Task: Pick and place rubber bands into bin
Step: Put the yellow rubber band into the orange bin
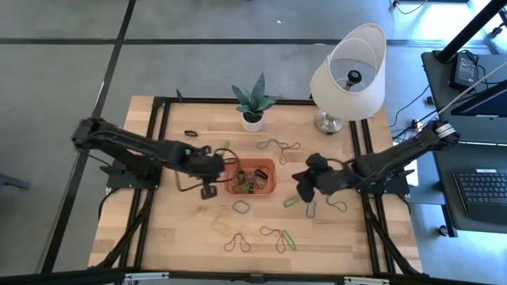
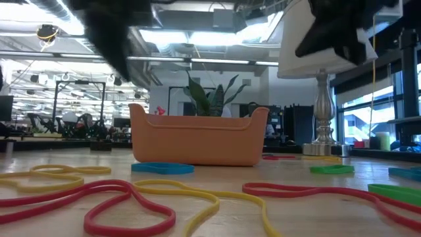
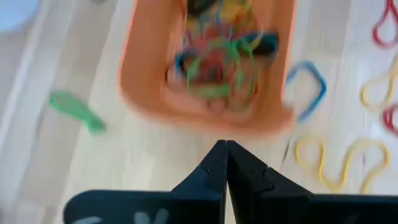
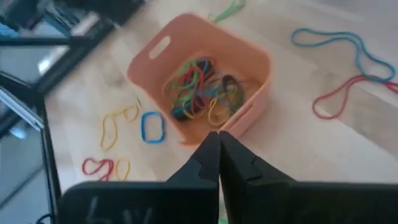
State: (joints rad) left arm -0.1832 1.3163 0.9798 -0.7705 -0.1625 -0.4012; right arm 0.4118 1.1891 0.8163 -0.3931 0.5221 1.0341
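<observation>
- The wood table (image 1: 182, 237) is the biggest thing. It has a black frame round it.
- The white lamp (image 1: 348, 75) stands at the far right corner of the table, w/ a shiny metal base.
- The left arm (image 1: 127, 146) comes in from the left side. The right arm (image 1: 396, 154) comes in from the right side.
- A small plant in a white pot (image 1: 253, 119) stands at the far edge, left of the lamp.
- The bin (image 1: 250, 177) is orange & sits near the middle of the table, between the 2 grippers. Inside it is a heap of bands (image 4: 202, 93) in green, red, yellow, blue & black.
- The left gripper (image 3: 225, 155) is just left of the bin. Its 2 fingers are pressed together w/ nothing between them.
- The right gripper (image 4: 219, 149) is right of the bin, not touching it. Its fingers are pressed together too, nothing in them.
- More rubber bands (image 1: 269, 236) lie loose on the table: some on the near side of the bin, some by the right gripper, a few on the far side.
- A blue band (image 3: 306, 87) lies just beside the bin.
- A green band (image 3: 78, 111) lies near the bin's other side.
- A black band (image 1: 191, 134) lies alone, far left.
</observation>
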